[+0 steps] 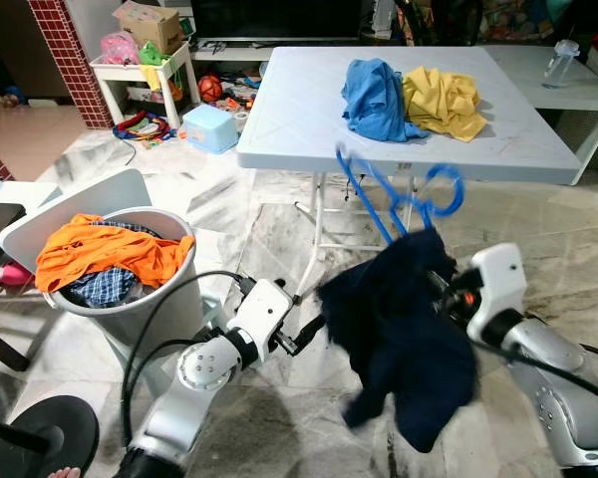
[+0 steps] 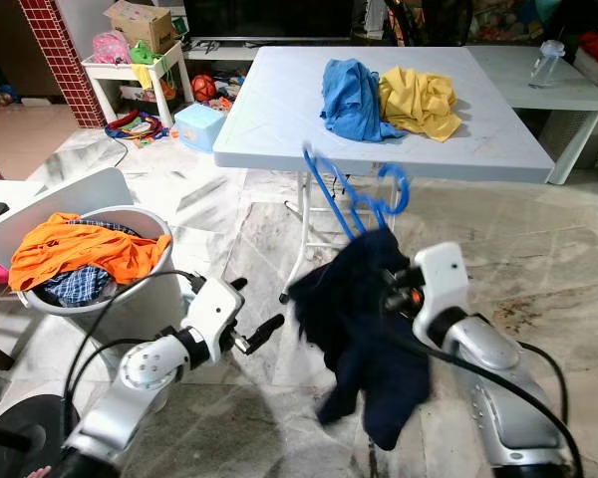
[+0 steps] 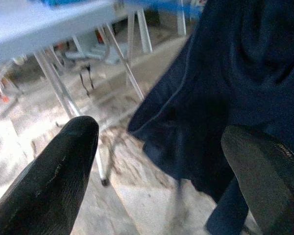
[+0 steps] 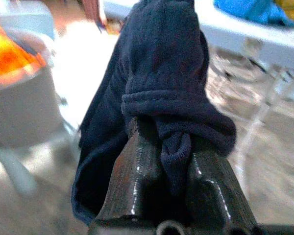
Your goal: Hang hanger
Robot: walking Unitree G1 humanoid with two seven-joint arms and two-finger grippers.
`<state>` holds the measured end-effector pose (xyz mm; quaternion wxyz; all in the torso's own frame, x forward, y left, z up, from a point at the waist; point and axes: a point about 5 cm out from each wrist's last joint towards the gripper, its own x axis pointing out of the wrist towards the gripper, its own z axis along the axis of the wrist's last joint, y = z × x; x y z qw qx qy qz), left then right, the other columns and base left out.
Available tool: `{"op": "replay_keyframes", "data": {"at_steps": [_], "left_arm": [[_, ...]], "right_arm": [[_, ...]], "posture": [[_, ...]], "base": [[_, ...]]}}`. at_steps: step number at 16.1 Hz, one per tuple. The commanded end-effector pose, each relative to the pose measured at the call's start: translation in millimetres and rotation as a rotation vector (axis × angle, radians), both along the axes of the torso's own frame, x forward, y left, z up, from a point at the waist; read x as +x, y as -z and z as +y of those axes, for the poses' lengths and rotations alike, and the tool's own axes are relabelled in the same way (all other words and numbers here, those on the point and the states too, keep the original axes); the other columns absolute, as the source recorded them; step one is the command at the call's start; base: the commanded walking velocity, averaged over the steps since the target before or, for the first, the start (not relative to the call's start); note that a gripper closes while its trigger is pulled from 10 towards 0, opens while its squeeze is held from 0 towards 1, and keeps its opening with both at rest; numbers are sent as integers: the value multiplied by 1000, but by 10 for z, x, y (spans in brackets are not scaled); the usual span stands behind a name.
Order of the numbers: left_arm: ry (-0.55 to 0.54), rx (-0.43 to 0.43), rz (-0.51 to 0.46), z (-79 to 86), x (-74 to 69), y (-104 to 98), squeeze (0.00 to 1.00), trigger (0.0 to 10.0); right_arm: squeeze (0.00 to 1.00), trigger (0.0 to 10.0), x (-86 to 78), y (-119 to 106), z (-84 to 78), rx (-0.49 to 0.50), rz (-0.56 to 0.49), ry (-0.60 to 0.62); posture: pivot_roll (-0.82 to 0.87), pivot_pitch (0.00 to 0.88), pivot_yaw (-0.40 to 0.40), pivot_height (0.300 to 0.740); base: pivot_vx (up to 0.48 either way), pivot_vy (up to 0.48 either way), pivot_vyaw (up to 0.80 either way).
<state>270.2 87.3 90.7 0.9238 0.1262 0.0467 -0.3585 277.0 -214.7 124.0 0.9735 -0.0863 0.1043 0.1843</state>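
Note:
A blue plastic hanger (image 1: 397,191) sticks up out of a dark navy garment (image 1: 404,334) that hangs in the air in front of the white folding table (image 1: 309,110). My right gripper (image 4: 172,164) is shut on a bunched fold of the garment (image 4: 157,73) near its top, just below the hanger's hook. My left gripper (image 1: 304,335) is open beside the garment's left edge. In the left wrist view the cloth (image 3: 235,83) hangs just beyond its spread fingertips (image 3: 56,178), not touching them.
A blue cloth (image 1: 374,100) and a yellow cloth (image 1: 444,102) lie on the table. A grey laundry basket (image 1: 169,299) with orange clothes (image 1: 105,254) stands at my left on a white chair (image 1: 70,204). Toys and a small shelf (image 1: 145,70) are at the back left.

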Motion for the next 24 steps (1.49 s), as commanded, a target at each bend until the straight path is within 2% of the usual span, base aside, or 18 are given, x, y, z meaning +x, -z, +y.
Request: {"op": "replay_keyframes", "data": {"at_steps": [1,3,5,6,7,8,9,11,14,16,17,18,19,20,21,22,23,24], "left_arm": [[24,22,-36,-2,-23,-85,0,10000],[21,67,-100,88,-23,-162,0,10000],[-7,61,-112,190,-3,-211,0,10000],[6,75,-126,310,24,-251,0,10000],[38,88,-144,379,44,-294,0,10000],[84,94,-153,401,47,-330,0,10000],[161,131,-150,410,28,-338,0,10000],[159,142,-143,428,59,-314,0,10000],[58,65,-131,387,101,-290,0,10000],[-42,-21,-135,363,112,-286,0,10000],[-79,-36,-131,373,124,-281,0,10000],[-79,-36,-131,373,124,-281,0,10000],[-177,-91,-122,421,160,-283,0,10000],[-223,-120,-114,454,182,-286,0,10000],[-223,-120,-114,454,182,-286,0,10000],[-249,-140,-113,500,221,-305,0,10000],[-233,-134,-125,519,253,-336,0,10000],[-229,-133,-128,522,262,-346,0,10000]], "right_arm": [[0,10000,29,-73,-6,-54,-44,-28],[0,10000,6,-28,-59,-123,-21,-66],[0,10000,-15,-16,-77,-142,-11,-116],[0,10000,-77,8,-122,-208,11,-216],[0,10000,-151,19,-169,-259,39,-312],[0,10000,-205,7,-224,-270,71,-376],[0,10000,-232,-17,-343,-315,113,-425],[0,10000,-137,-73,-488,-369,90,-360],[0,10000,-43,-105,-389,-272,14,-266],[0,10000,-11,-67,-230,-111,-50,-150],[0,10000,-7,-73,-190,-64,-74,-122],[0,10000,-7,-73,-190,-64,-74,-122],[0,10000,-12,-78,-112,37,-116,-50],[0,10000,-26,-73,-71,85,-126,-20],[0,10000,-26,-73,-71,85,-126,-20],[0,10000,-79,-40,5,72,-116,-68],[0,10000,-137,-3,30,7,-83,-169],[0,10000,-153,5,31,-5,-71,-193]], "posture": [[-20,22,13,740],[-12,25,15,740],[-8,24,18,740],[-7,23,18,740],[-7,21,13,740],[-8,20,12,740],[-15,16,10,740],[-20,14,10,740],[-25,14,10,740],[-31,3,11,740],[-31,3,11,740],[-31,3,11,740],[-32,0,13,740],[-32,0,13,740],[-32,0,13,740],[-35,0,19,740],[-35,0,19,740],[-35,0,19,740]], "base": [[0,0,0],[0,0,0],[0,0,0],[0,0,0],[0,0,0],[0,0,0],[0,0,0],[0,0,0],[0,0,0],[0,0,0],[0,0,0],[0,0,0],[0,0,0],[0,0,0],[0,0,0],[0,0,0],[0,0,0],[0,0,0]]}}
